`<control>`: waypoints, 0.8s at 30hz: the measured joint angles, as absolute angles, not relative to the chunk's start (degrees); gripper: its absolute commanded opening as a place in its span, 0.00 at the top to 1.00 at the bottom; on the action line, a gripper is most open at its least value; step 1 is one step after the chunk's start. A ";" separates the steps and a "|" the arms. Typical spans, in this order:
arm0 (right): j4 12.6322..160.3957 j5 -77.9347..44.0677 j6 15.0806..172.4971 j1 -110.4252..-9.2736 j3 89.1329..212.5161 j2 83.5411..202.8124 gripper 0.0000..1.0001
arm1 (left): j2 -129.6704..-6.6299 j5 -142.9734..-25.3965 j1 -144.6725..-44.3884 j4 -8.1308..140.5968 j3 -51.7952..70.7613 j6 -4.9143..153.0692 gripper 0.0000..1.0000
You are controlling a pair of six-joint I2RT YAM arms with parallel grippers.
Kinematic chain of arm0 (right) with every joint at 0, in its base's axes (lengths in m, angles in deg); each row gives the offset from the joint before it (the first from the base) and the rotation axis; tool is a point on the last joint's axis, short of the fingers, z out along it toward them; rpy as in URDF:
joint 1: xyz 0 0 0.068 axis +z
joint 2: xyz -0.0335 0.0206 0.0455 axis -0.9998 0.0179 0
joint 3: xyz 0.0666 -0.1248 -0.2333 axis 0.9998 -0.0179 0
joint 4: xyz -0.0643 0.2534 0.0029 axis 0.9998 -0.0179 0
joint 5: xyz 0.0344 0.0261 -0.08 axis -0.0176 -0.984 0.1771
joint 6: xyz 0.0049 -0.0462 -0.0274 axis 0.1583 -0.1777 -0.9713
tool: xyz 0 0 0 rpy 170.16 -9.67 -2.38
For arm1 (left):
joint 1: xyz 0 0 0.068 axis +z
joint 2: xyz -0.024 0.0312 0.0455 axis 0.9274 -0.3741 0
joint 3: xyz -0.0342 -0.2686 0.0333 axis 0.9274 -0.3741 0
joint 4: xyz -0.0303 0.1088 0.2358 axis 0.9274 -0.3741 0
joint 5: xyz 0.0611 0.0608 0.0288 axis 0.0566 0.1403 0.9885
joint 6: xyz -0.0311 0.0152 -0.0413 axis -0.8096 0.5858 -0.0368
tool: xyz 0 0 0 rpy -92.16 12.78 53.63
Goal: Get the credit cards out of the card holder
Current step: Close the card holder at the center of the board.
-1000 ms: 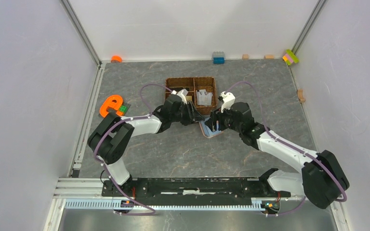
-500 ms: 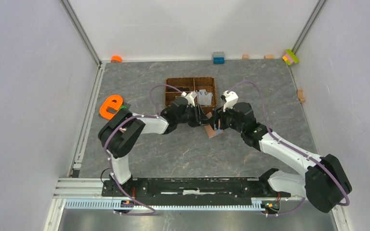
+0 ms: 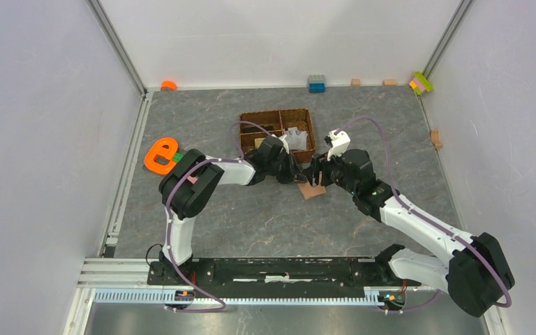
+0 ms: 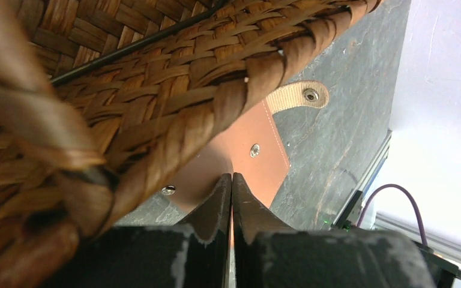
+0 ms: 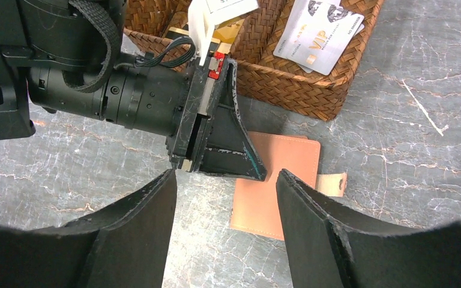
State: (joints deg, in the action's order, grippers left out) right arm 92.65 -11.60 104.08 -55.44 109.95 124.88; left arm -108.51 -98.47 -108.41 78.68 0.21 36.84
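Observation:
The salmon-pink card holder (image 3: pixel 313 190) lies flat and folded on the table just in front of the basket, snap tab (image 5: pixel 330 183) pointing right. It also shows in the left wrist view (image 4: pixel 258 129) and the right wrist view (image 5: pixel 282 198). My left gripper (image 3: pixel 299 176) is shut, its fingertips (image 4: pixel 232 177) resting on the holder's back-left part. My right gripper (image 5: pixel 225 175) is open and empty, hovering above the holder. Grey cards (image 5: pixel 318 33) lie in the basket's right compartment, and a gold-tan card (image 5: pixel 235 28) shows in the left one. No card shows at the holder.
The brown woven divided basket (image 3: pixel 251 117) stands right behind the holder, its rim (image 4: pixel 156 90) touching my left fingers' side. An orange letter shape (image 3: pixel 159 154) lies at the left. A blue brick (image 3: pixel 316 84) and small blocks (image 3: pixel 421 82) line the back wall.
My left gripper has moved right, from the basket's front to the holder. My right gripper has risen a little. The pale blue edge seen at the holder no longer shows.

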 measured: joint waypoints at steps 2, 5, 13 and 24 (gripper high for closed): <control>92.63 -11.55 104.10 -55.44 109.95 124.88 0.34 | -108.44 -98.27 -108.41 77.82 0.36 37.23 0.98; 92.65 -11.45 104.10 -55.44 109.95 124.88 0.34 | -106.87 -96.63 -108.87 76.95 -0.34 38.61 0.98; 92.76 -10.53 104.12 -55.44 109.30 123.98 0.34 | -98.46 -92.72 -109.77 75.37 -3.62 41.19 0.98; 92.85 -10.48 104.21 -55.44 109.06 123.92 0.34 | -106.74 -92.09 -109.94 66.83 3.99 41.39 0.98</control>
State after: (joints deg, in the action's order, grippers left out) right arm 92.85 -10.48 104.21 -55.44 109.06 123.92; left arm -106.74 -92.09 -109.94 66.83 3.99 41.39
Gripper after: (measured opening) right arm 0.665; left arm 0.028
